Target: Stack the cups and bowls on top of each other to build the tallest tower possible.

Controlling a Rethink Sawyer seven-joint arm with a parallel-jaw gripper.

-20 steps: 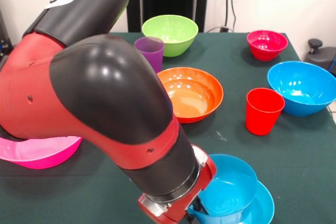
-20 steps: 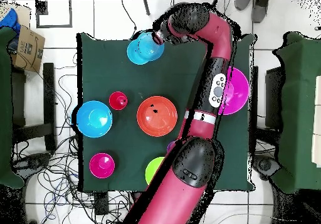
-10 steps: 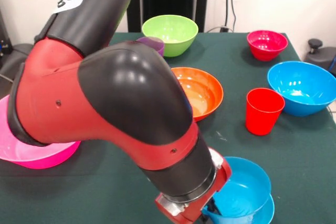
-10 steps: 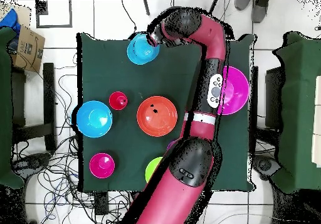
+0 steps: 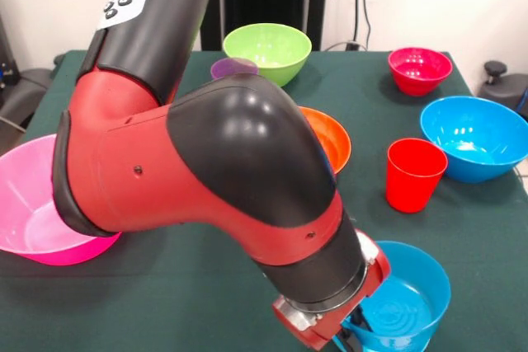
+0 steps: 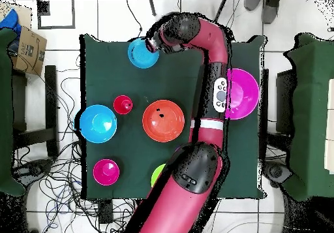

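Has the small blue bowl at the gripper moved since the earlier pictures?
Yes. In the overhead view the small blue bowl has shifted left, away from the pink bowl and toward the table's corner.

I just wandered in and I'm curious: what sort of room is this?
Probably a robotics lab. A red and black arm works over a green-covered table, loose cables sprawl across the tiled floor, and a cardboard box sits nearby.

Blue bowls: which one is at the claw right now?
The small blue bowl at the table's edge, right beside the arm's wrist. The large blue bowl sits apart from the claw, right beside the red cup.
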